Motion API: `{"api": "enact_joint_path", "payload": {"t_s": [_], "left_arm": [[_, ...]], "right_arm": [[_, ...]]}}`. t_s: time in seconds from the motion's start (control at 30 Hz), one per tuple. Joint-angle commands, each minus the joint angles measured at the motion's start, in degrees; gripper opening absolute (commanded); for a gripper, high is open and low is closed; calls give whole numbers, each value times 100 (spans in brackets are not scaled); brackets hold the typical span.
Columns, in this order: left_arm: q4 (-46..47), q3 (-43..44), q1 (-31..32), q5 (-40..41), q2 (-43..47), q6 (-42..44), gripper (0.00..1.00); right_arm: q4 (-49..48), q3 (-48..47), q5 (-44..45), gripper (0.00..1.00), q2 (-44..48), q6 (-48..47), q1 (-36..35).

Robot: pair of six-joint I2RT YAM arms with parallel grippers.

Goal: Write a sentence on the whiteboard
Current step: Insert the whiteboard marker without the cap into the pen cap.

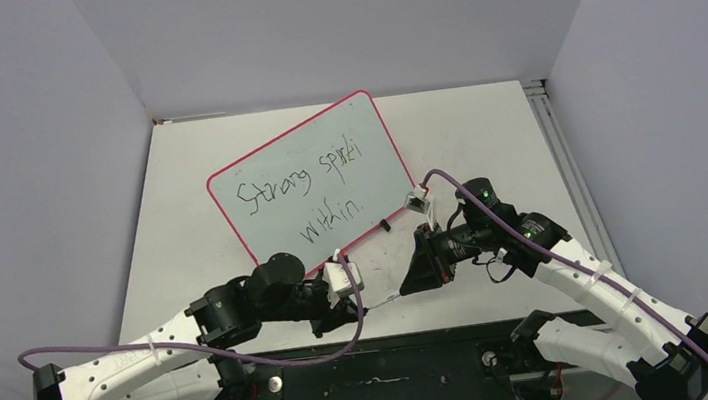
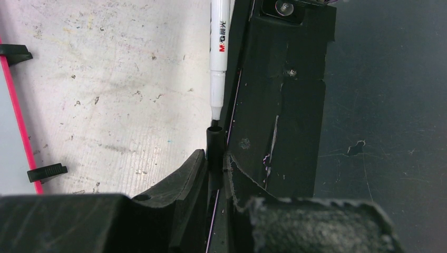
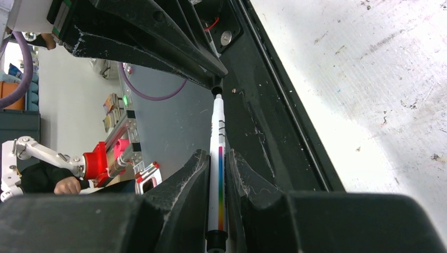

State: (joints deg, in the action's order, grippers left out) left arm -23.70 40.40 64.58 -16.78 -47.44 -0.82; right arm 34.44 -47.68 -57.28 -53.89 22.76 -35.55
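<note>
My jaws are matt black plastic, rough and frayed on their inner faces. The marker [image 3: 217, 158] in the right pair has a smooth, faintly shiny white plastic barrel. The cap [image 2: 213, 139] in the left pair is dull black. The counter [image 2: 105, 79] is matt white, scuffed and speckled grey. The whiteboard [image 1: 323, 135] is pale and glossy, with a smooth pink-red rim. The black edge panel [image 2: 295, 105] is matt and scratched.

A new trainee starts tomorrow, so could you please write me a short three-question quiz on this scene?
1. True or false: the whiteboard is blank.
2. The right hand is shut on: A) a marker, B) an eraser, C) nothing.
3. What does the left hand grip?
Key: 1 false, it bears the sentence "Strong spirit within."; 2 A; 3 the black cap, meeting the marker's tip.
</note>
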Motion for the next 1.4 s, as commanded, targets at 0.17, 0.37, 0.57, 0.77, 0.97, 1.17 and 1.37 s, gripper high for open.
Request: {"api": "enact_joint_path", "payload": {"t_s": [0.17,0.37,0.57,0.77,0.97,1.17,1.37], "left_arm": [[217,91,46,-35,77,55,0],[208,97,49,-27,68,54,0],[213,90,55,-17,95,50,0],[217,86,64,-11,95,53,0],[217,89,81,-23,86,51,0],[218,90,99,-8,95,48,0],[219,91,114,14,120,54,0]], "right_arm": [[-390,22,-216,5,28,69,31],[-395,30,-259,5,82,95,28],[-461,116,-302,5,63,105,13],[-560,153,-317,5,60,142,-5],[-788,230,-367,5,-11,228,-44],[-818,276,-390,5,-88,206,-99],[-794,366,-367,5,-53,191,-111]]}}
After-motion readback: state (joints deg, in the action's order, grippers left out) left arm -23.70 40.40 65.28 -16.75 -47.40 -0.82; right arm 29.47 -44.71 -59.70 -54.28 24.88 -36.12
